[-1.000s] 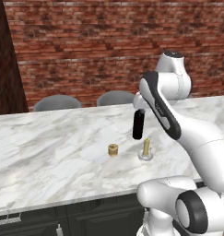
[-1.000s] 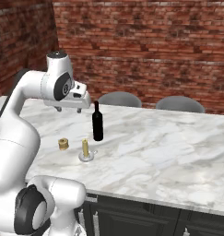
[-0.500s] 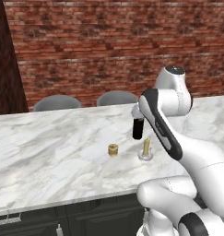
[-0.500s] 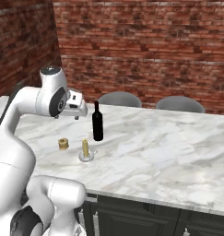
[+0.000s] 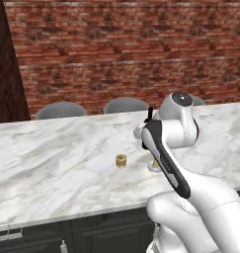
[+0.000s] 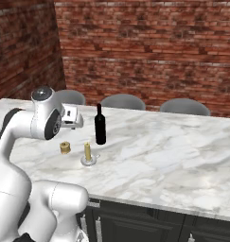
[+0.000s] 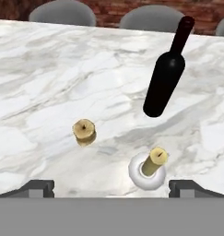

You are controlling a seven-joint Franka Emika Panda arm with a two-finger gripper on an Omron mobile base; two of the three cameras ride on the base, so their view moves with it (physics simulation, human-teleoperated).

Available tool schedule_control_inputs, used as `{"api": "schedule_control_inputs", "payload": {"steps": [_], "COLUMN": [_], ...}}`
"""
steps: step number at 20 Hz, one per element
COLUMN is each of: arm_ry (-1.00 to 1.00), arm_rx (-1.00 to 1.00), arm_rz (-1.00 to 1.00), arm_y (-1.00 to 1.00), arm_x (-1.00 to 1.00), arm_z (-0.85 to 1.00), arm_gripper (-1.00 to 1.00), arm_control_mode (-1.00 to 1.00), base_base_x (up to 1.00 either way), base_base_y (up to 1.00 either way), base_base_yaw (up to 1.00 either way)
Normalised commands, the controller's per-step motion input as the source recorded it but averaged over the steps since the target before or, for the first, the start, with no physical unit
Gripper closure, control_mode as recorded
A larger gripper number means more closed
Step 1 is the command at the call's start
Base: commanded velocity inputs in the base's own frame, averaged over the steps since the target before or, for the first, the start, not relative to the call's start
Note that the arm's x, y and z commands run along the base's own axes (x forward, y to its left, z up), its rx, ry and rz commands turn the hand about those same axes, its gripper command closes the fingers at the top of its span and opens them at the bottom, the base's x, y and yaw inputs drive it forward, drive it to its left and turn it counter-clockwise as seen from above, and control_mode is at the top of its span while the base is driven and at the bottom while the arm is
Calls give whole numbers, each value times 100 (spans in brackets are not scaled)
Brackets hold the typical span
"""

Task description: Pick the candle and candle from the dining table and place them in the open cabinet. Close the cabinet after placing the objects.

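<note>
The dining table (image 5: pixel 52 168) (image 6: pixel 182 156) (image 7: pixel 49 83) has a white, grey-veined marble top. On it a short squat golden candle (image 5: pixel 121 160) (image 6: pixel 65 147) (image 7: pixel 85 131) stands left of a slim pale-yellow candle (image 6: pixel 87 151) (image 7: pixel 155 161) on a round silvery base (image 7: pixel 145 177). In the left base view my arm hides most of the slim candle (image 5: pixel 154 164). My gripper (image 7: pixel 114 188) (image 6: pixel 71 124) hangs above the table, just short of both candles, open wide with nothing between its fingertips (image 7: pixel 37 188). The dark cabinet is in view below the marble top.
A tall black bottle (image 6: pixel 100 125) (image 7: pixel 166 78) stands just behind the slim candle. Grey chair backs (image 5: pixel 61 109) (image 6: pixel 123 101) line the table's far side before a brick wall. A dark upright surface (image 5: pixel 3 74) stands at the far left.
My arm has folded and the hand has come down from above the bottle toward the table, over the two candles. The candles and the bottle have not moved.
</note>
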Motion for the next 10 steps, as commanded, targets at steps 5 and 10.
{"api": "schedule_control_inputs", "payload": {"steps": [5,10], "arm_ry": [-5,0], "arm_rx": [0,0], "arm_rz": [4,3], "arm_y": [29,27], "arm_x": [0,0], "arm_z": [-36,-43], "arm_gripper": [-100,-100], "arm_control_mode": [-100,-100], "base_base_x": [0,0], "base_base_y": [0,0], "base_base_yaw": [0,0]}}
